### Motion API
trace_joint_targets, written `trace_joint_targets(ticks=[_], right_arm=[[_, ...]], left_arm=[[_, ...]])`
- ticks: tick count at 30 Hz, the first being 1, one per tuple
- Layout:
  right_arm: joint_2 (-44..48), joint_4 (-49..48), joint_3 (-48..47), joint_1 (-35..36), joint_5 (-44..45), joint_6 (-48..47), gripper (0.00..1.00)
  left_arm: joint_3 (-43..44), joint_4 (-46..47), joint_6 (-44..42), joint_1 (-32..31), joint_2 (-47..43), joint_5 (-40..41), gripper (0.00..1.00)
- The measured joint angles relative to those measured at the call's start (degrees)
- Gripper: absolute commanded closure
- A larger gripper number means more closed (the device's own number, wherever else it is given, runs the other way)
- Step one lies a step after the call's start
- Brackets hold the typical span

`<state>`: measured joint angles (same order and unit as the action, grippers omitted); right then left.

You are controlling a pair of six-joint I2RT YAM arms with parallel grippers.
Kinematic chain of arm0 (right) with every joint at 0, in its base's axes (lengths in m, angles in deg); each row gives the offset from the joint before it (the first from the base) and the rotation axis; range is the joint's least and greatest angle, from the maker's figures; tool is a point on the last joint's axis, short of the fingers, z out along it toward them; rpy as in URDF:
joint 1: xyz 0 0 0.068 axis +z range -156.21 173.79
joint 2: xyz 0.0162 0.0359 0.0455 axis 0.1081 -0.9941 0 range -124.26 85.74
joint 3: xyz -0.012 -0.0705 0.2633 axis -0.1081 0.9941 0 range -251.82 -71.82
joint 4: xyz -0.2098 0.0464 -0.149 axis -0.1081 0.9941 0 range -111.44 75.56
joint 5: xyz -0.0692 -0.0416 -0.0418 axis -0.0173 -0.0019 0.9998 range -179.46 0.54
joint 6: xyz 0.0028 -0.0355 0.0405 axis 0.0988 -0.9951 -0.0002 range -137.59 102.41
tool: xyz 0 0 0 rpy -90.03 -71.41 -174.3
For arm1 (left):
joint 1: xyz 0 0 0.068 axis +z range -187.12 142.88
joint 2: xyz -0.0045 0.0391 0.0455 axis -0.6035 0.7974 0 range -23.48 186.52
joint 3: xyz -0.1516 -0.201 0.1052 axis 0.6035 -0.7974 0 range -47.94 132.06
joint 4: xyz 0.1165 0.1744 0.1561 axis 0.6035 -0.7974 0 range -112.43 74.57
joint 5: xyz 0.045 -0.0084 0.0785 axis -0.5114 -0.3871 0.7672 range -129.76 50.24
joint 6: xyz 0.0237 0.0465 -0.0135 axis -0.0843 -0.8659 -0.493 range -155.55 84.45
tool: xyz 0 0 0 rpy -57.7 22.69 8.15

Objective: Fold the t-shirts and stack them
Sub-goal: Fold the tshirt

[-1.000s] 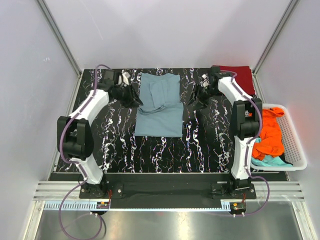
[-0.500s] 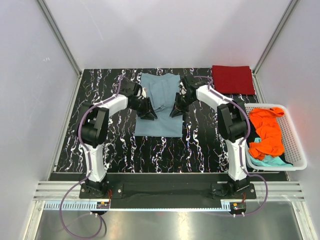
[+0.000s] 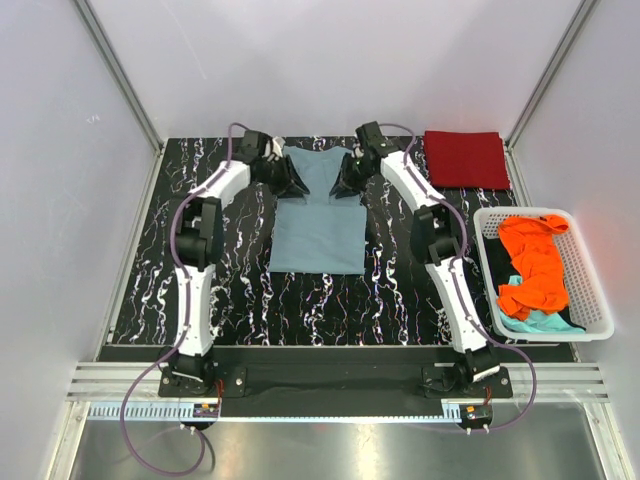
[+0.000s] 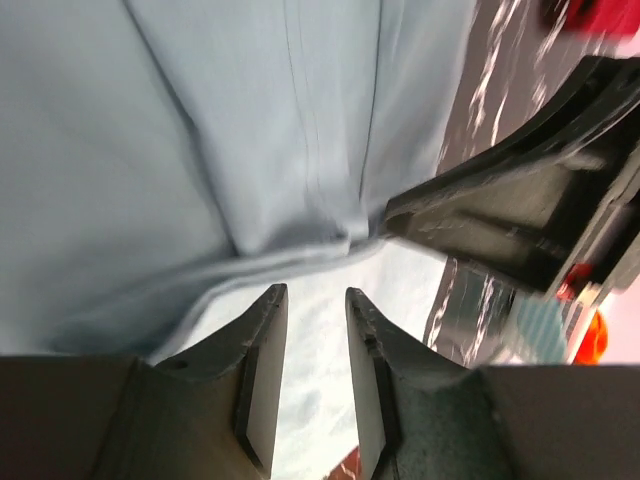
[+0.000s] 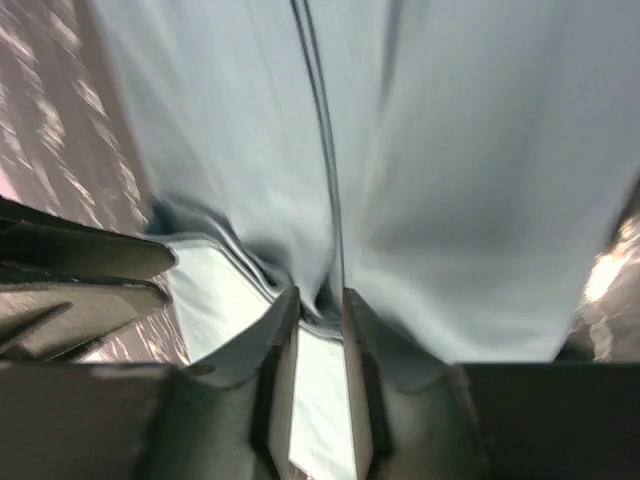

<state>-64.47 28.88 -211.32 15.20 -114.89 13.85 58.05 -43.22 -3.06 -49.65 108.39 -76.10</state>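
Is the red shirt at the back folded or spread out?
Folded: the dark red t-shirt lies as a compact rectangle, no sleeves showing.

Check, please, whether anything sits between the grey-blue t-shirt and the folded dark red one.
No loose object does: only marbled table and the right arm's forearm lie between the grey-blue t-shirt and the dark red t-shirt.

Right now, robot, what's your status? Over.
Right end effector open at blue shirt. Left end effector at its fold, grip unclear. Basket and red shirt well aside.
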Motion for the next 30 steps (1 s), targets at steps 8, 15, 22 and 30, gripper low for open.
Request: trace_joint_targets(ticks=[8, 15, 22, 30], right_arm=[[0.09, 4.09, -7.96, -5.09, 1.27, -1.11, 0.47], [13.44, 6.34, 12.55, -6.03, 3.96, -7.08, 0.29], [19.08, 4.63, 22.16, -6.54, 2.08, -10.84, 0.32], [17.57, 3.67, 22.21, -7.54, -0.13, -12.33, 0.43]], left_arm=[[2.08, -2.19, -2.71, 3.37, -3.56, 1.97, 0.64], [-12.2, -4.7, -8.02, 2.75, -14.19, 3.04, 0.6], [-14.05, -7.43, -14.58, 3.3, -15.19, 8.17, 0.59], [-5.97, -10.25, -19.21, 3.61, -8.79, 12.41, 0.61]])
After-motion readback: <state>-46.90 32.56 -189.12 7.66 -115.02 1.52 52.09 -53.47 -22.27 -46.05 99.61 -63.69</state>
